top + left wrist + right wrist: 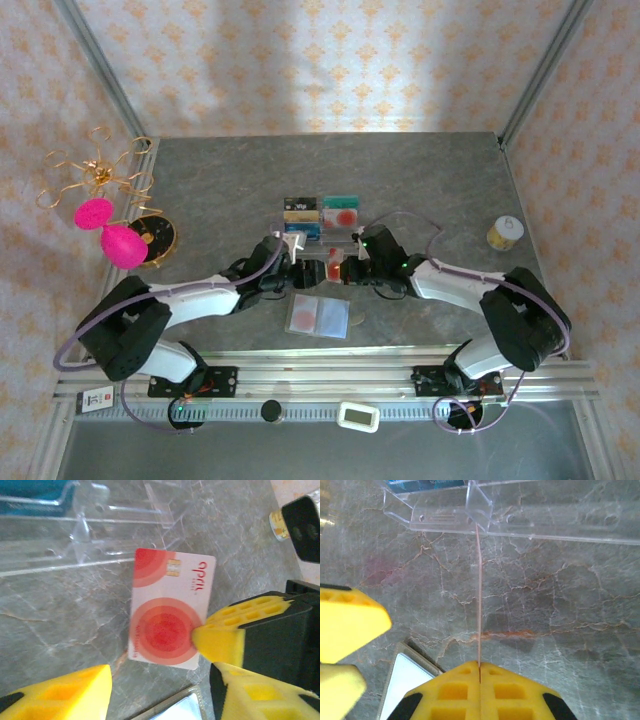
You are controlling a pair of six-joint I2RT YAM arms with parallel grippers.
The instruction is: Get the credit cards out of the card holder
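I'm looking at the right gripper [480, 672] first. Its two yellow fingers are pressing flat together on the near edge of one card [167, 605], with no gap between them. From the right wrist I'm seeing that card edge-on, as a thin line running away towards the clear tray [545, 525]. I cannot tell whether its far end is touching the tray's near wall.

From the left wrist the card is showing its face: pale, with a big round red blotch, a smaller one in the corner and a small chip. The right gripper's fingertips are pinching it by one long edge.

The left gripper [160, 680] is standing open, its fingers spread wide to either side of the card and not touching it.

In the top view the card is hanging over the grey marble table [440, 180], between the two grippers, just in front of the tray. The card holder [318, 316] is lying unfolded on the table, near side of both grippers, pale lining up. One half is looking pinkish and the other bluish. A small jar [505, 233] is sitting well apart on the right.
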